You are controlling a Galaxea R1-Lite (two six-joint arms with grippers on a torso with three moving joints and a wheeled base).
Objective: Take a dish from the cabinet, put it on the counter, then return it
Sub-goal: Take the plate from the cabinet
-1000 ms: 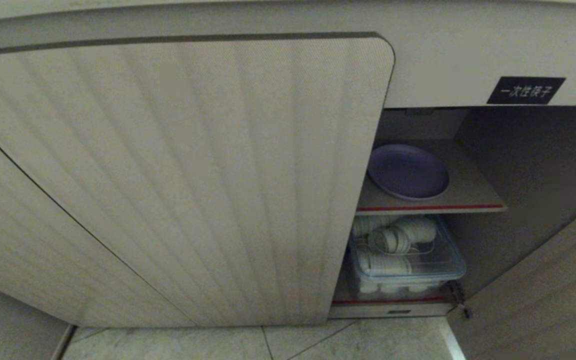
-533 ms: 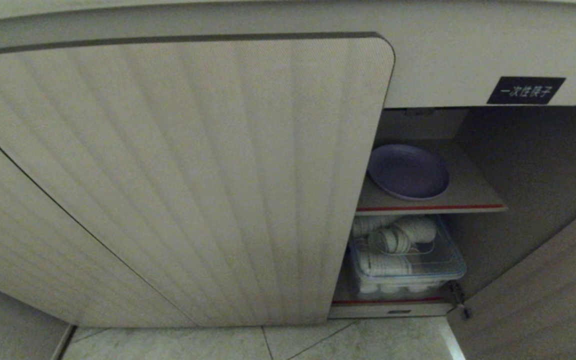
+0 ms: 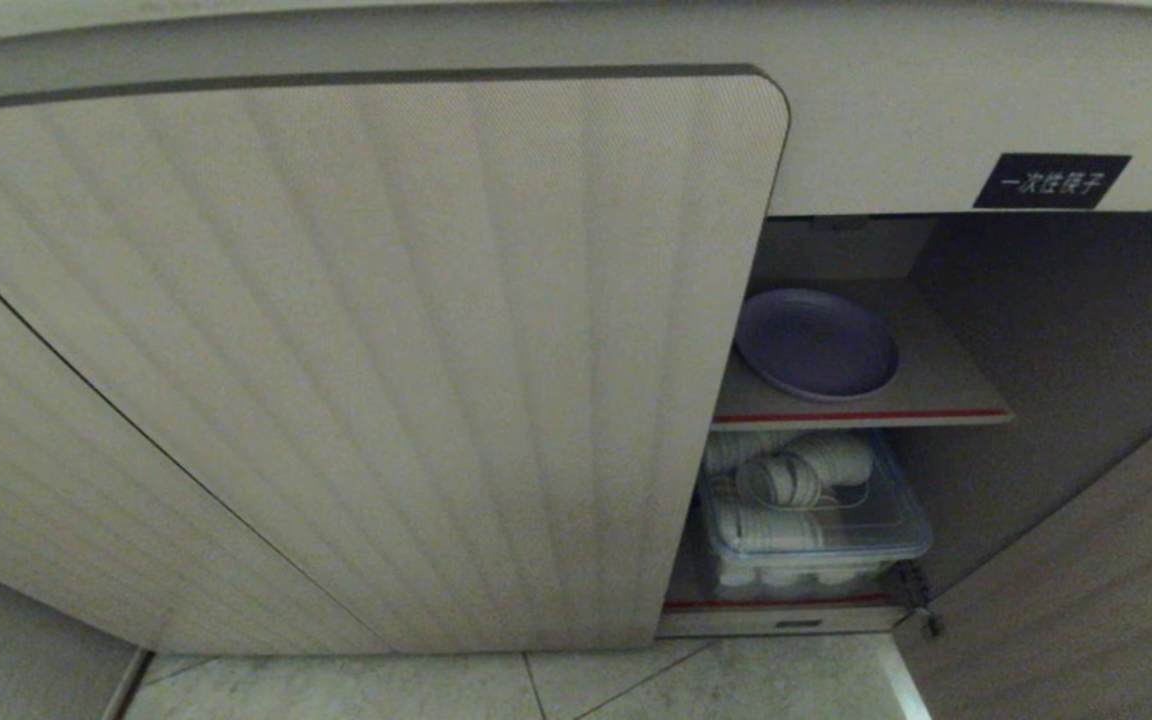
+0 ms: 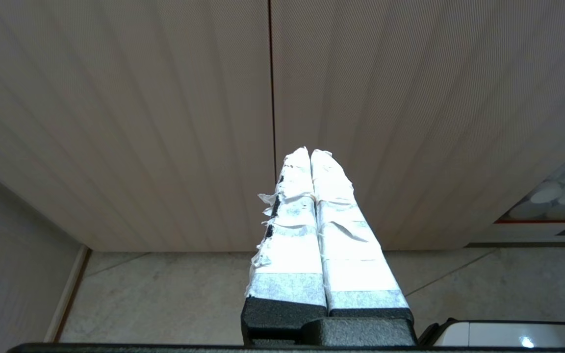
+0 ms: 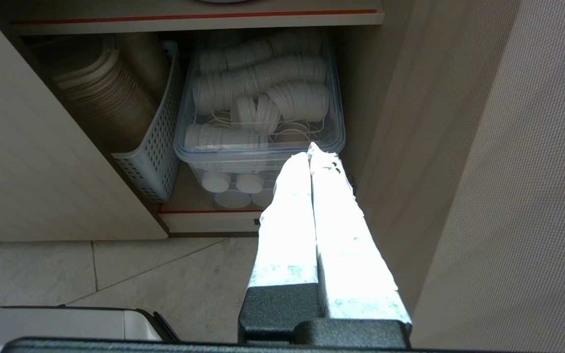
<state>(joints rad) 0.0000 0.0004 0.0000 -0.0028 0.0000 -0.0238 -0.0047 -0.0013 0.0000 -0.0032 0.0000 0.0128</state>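
We see the dish (image 3: 816,343) lying flat on the cabinet (image 3: 356,350) upper shelf (image 3: 936,395); left end effector (image 4: 310,153) and right end effector (image 5: 310,149) both pinched together, empty.

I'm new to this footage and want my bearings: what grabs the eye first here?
A big ribbed door fills most of the head view. Beside it the cabinet stands open, with a lavender dish lying flat on the red-edged upper shelf. Below sits a clear bin packed with white cups.
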